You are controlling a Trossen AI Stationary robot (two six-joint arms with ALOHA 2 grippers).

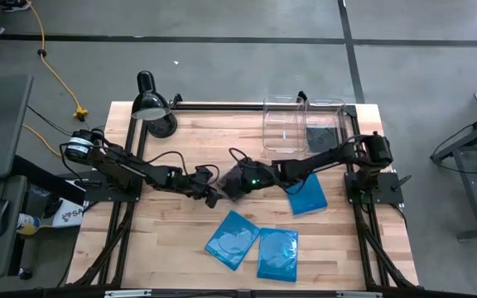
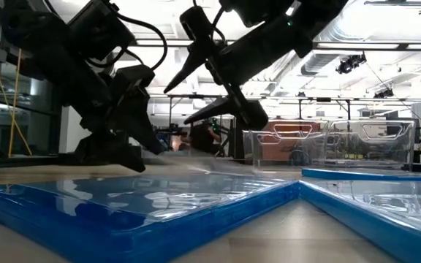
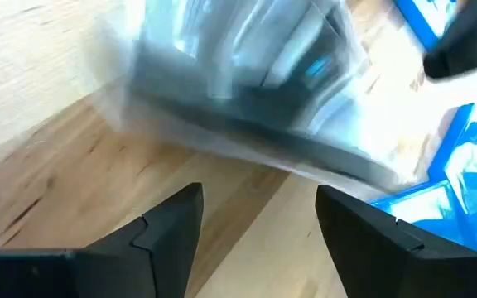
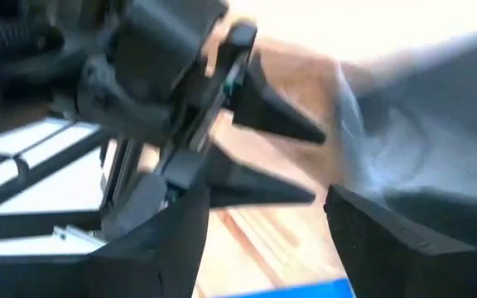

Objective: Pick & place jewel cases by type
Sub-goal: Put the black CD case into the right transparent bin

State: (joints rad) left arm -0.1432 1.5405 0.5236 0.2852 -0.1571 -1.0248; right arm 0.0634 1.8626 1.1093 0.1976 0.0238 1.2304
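Both grippers, left gripper [image 1: 209, 192] and right gripper [image 1: 237, 184], fingers apart, are crowding one glossy black square jewel case [image 1: 232, 185]; they're risking a collision or knocking it away.

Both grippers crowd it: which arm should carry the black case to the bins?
Right: its gripper is at the black case, and the bins stand by its base, far from the left arm's.

I am working in a robotics lab or workshop: my wooden table [image 1: 180, 248] is standing on a grey concrete floor [image 1: 222, 66] crossed by a yellow cable [image 1: 56, 74], and exposed ducts [image 2: 357, 40] are running overhead.
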